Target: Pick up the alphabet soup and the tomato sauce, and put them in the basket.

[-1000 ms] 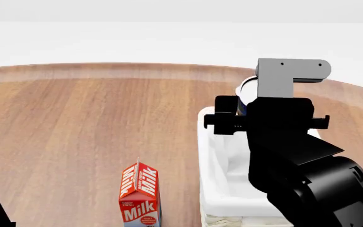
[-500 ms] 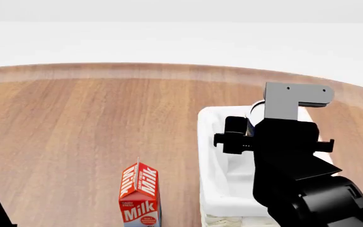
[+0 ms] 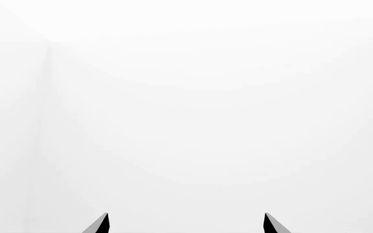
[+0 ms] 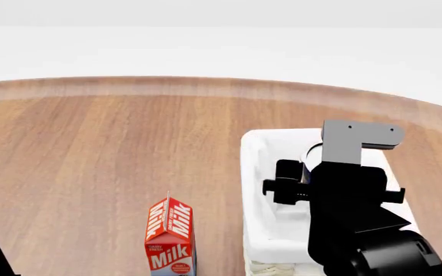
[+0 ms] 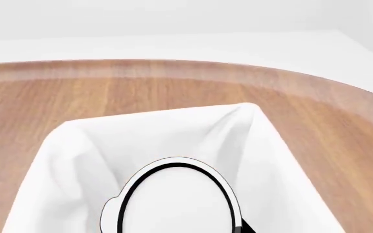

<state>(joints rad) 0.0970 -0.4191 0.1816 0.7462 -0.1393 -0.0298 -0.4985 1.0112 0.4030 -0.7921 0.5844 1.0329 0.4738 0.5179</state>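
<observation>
One milk carton [image 4: 170, 238], one basket [image 4: 255, 190], one can in view, two arms. Nearest the robot, the milk carton stands upright on the wooden table [image 4: 90, 155], red-orange with white "Milk" lettering, just left of the basket and apart from it. The basket is rectangular, white cloth liner folded over the rim, woven wicker just visible at its near bottom edge. The right gripper [image 4: 305, 172] hangs over the basket's inside, black arm covering much of it. It has hold of one can [image 5: 175, 199]: in the right wrist view only a pale round lid with a dark ring shows, sitting above the liner, within the basket's walls; from the head view a sliver of pale lid and a dark blue side peek out beside the grey bracket. Label not readable, so soup or sauce cannot be told for sure. The left gripper [image 3: 185, 224] shows only two dark fingertips spread wide apart against blank white, nothing between them. A second can is not visible.
</observation>
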